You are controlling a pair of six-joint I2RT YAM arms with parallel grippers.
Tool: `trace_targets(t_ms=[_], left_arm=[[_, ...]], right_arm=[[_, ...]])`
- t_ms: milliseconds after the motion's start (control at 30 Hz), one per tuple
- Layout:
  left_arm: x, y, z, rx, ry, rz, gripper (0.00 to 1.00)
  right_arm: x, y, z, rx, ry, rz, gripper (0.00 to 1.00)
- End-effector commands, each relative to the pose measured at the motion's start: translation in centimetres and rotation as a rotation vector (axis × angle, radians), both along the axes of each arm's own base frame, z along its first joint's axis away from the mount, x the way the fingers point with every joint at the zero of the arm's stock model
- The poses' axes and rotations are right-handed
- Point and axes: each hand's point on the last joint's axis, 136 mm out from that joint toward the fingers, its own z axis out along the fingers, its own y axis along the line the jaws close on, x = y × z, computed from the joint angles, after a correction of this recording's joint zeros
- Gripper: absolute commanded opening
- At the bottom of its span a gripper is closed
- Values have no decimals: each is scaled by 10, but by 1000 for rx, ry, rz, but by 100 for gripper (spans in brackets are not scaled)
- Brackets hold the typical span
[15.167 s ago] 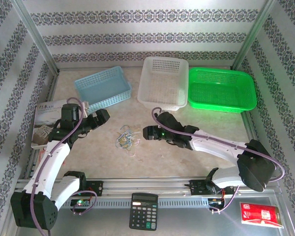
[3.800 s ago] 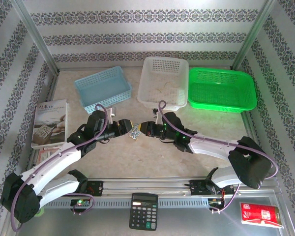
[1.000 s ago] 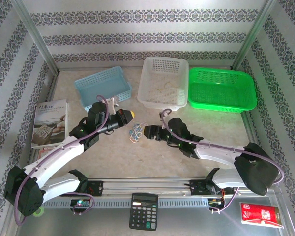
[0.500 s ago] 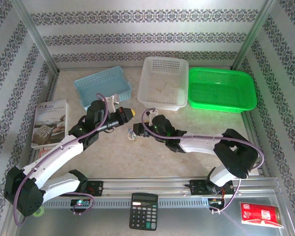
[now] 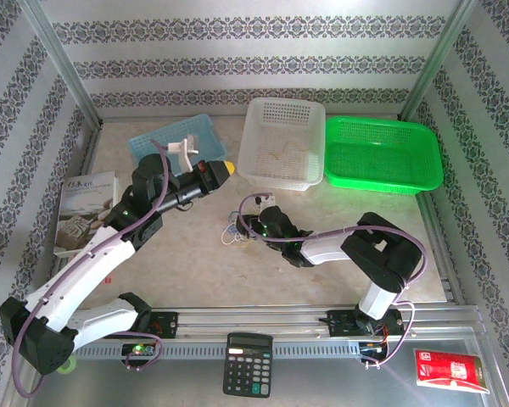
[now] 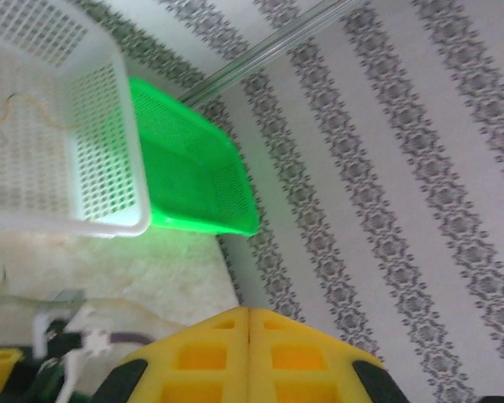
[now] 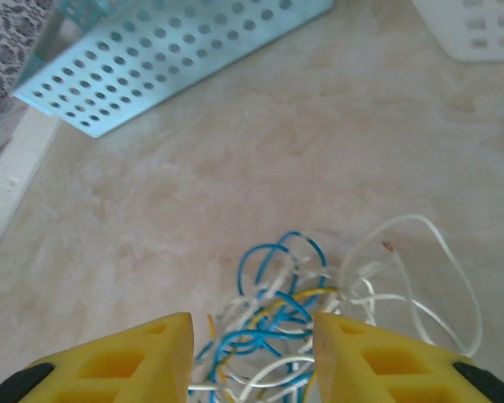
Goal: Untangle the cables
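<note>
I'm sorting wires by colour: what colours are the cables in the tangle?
The cables are blue, white and yellowish; the right wrist view shows them best.

The top camera looked down from above and behind the arms over the whole table (image 5: 322, 280). The left wrist camera tilted up past the white basket (image 6: 109, 126) and green basket (image 6: 193, 168) to the wall (image 6: 386, 126). The right wrist camera looked closely down on the cables (image 7: 277, 336) and blue basket (image 7: 176, 59). The top view shared all three baskets and the cables.

cables (image 7: 279, 321), thin blue/yel/wht loops, tangled heap, flat on table (image 7: 143, 227)
</note>
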Motion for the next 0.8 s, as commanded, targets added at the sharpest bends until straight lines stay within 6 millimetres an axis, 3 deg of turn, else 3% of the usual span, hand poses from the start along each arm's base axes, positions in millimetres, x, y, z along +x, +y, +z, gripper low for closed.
trace_targets(t_ms=[0,200,367,467,567,767], left_arm=[[-2,1,35,-22,-59,-11,0],[15,-3,64,21,-138,13,0],[41,-10,78,64,-192,38,0],[62,-18,78,94,-204,41,0],[84,-27,78,101,-213,45,0],[130,-51,62,105,-197,23,0]], right_arm=[[-2,0,-1,49,-2,-28,42],[-13,-3,8,90,5,-10,55],[-22,-12,46,149,-43,4,60],[-28,-28,65,160,-62,-9,64],[-28,-55,78,153,-53,-59,65],[-30,-138,91,118,-57,-243,68]])
